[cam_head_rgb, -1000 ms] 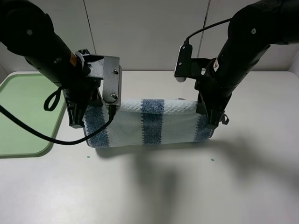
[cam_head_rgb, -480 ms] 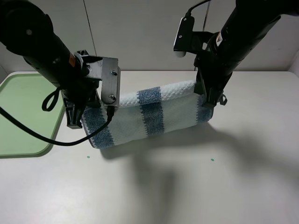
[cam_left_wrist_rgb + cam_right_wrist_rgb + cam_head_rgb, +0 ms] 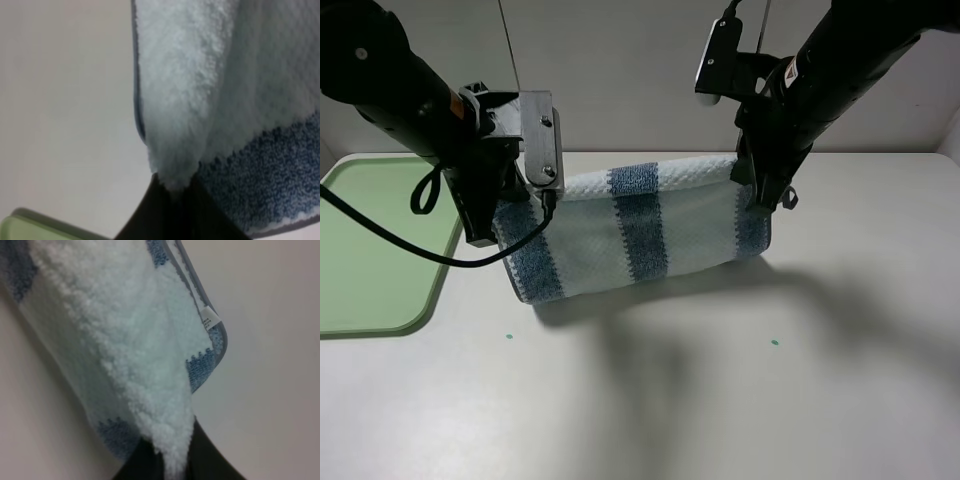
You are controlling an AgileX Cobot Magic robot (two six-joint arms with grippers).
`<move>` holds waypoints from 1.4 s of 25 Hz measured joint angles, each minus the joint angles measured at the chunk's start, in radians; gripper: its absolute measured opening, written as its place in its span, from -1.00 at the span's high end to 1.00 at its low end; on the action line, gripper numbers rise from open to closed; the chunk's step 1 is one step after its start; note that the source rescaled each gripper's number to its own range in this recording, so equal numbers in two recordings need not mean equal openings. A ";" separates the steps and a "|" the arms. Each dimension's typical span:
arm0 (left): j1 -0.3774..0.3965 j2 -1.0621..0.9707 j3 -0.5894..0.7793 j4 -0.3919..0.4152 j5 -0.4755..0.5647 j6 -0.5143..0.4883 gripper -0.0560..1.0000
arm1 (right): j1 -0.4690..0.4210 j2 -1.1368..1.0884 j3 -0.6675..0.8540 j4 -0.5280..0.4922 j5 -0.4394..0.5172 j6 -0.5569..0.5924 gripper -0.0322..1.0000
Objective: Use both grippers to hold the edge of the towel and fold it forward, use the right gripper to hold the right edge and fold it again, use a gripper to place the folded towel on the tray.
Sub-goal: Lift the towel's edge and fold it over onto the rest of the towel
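The blue-and-white striped towel (image 3: 640, 230) hangs doubled between my two grippers above the table, its lower part clear of the tabletop. My left gripper (image 3: 505, 225) is shut on the towel's left end; the left wrist view shows cloth (image 3: 200, 100) pinched between the black fingers (image 3: 160, 210), with the grey hem (image 3: 137, 100) at the side. My right gripper (image 3: 760, 195) is shut on the right end; the right wrist view shows cloth (image 3: 130, 340) clamped in the fingers (image 3: 200, 460), with the grey hem (image 3: 220, 340) and a small white label (image 3: 210, 317). The pale-green tray (image 3: 370, 240) lies at the left.
The beige tabletop (image 3: 720, 400) extends in front of the towel. A pale wall (image 3: 620, 70) stands behind. A black cable (image 3: 390, 240) from the left arm loops over the tray's right side.
Both grippers have risen with the towel's held edge, the right one first and higher, then the left. The towel now hangs taller and the fold has lifted off the table.
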 joint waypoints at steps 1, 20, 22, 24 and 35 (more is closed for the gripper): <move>0.001 0.001 0.000 0.001 -0.008 0.000 0.89 | -0.001 0.008 0.000 -0.005 -0.009 -0.002 0.94; 0.034 0.129 0.000 0.012 -0.160 0.000 0.84 | -0.009 0.060 0.000 -0.055 -0.142 -0.005 0.94; 0.036 0.129 0.000 0.012 -0.168 0.000 0.75 | -0.009 0.060 0.000 -0.058 -0.143 -0.005 0.94; 0.036 0.130 0.000 0.012 -0.172 0.000 0.57 | -0.009 0.060 0.000 -0.059 -0.143 -0.005 0.88; 0.039 0.130 0.000 0.013 -0.244 -0.025 -0.33 | -0.009 0.060 0.000 -0.067 -0.174 0.024 -0.80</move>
